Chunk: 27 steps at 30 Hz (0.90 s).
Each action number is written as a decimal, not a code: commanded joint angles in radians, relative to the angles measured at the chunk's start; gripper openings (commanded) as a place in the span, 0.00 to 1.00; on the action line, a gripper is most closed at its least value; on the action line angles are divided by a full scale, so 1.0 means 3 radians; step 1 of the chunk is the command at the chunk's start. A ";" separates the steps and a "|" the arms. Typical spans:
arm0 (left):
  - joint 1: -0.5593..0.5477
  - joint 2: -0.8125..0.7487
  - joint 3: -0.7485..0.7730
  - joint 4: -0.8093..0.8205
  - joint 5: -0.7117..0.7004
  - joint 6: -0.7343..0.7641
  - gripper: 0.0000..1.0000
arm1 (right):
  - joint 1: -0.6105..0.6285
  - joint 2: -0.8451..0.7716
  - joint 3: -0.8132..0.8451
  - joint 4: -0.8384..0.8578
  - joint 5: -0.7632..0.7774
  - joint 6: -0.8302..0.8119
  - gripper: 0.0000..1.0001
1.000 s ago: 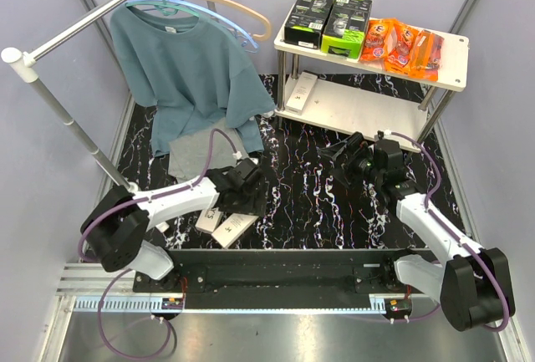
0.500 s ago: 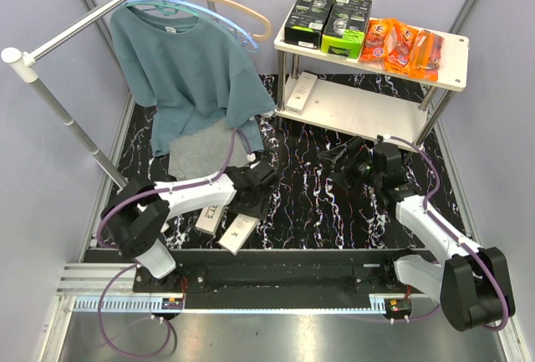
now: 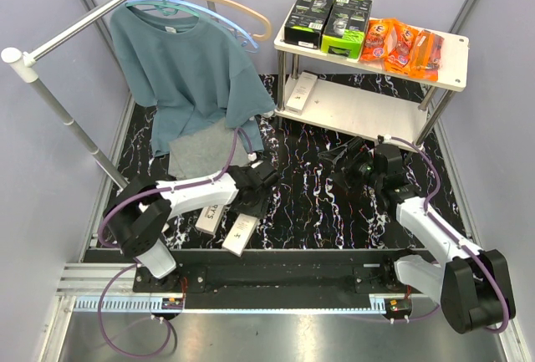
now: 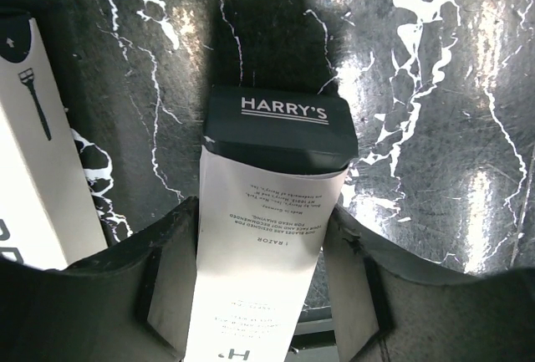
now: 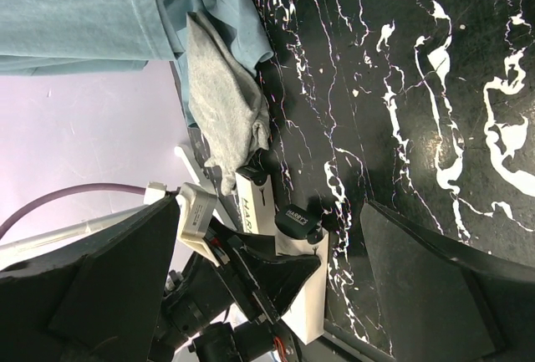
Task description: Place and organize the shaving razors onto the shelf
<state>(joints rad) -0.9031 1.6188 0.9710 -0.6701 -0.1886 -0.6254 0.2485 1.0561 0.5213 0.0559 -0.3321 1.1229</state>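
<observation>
The white HARRY'S box (image 4: 266, 245) sits pinched between the left pincer's (image 4: 263, 213) fingers, its dark cap pointing away. A second white box (image 4: 33, 178) lies just left of it. The right pincer (image 3: 336, 158) is spread and holds nothing, and the shelf (image 3: 368, 113) stands beyond it.

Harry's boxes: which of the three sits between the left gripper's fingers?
The floor box nearest the arm bases, its dark HARRY'S cap beyond the left gripper. Its neighbour lies outside the fingers; the third lies on the shelf's lower board.
</observation>
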 commanded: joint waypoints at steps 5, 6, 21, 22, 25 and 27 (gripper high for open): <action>-0.0011 -0.0068 0.0276 -0.0088 -0.0133 -0.0068 0.37 | -0.0005 -0.0176 0.0159 -0.0166 -0.0018 -0.0148 1.00; -0.0011 -0.0083 0.0296 -0.0103 -0.0128 -0.0083 0.37 | -0.0005 -0.0212 0.0170 -0.0166 -0.0013 -0.0163 1.00; 0.0520 -0.0533 0.0542 0.0004 0.0373 -0.0262 0.35 | 0.0986 -0.0064 0.0563 -0.0611 0.0539 -0.0409 1.00; 0.0581 -0.0584 0.0522 0.0035 0.0505 -0.0272 0.35 | 0.1063 -0.0033 0.0599 -0.0606 0.0585 -0.0409 1.00; 0.0862 -0.0763 0.0414 0.0213 0.0872 -0.0323 0.35 | 0.1395 0.0064 0.0650 -0.0550 0.0769 -0.0409 1.00; 0.1046 -0.0845 0.0373 0.0306 0.1017 -0.0359 0.35 | 0.1625 0.0135 0.0686 -0.0483 0.0897 -0.0414 1.00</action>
<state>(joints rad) -0.6590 1.4368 1.1011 -0.6731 -0.0303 -0.7010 0.6422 1.0695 0.6689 -0.1215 -0.1719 1.0218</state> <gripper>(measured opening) 0.562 0.994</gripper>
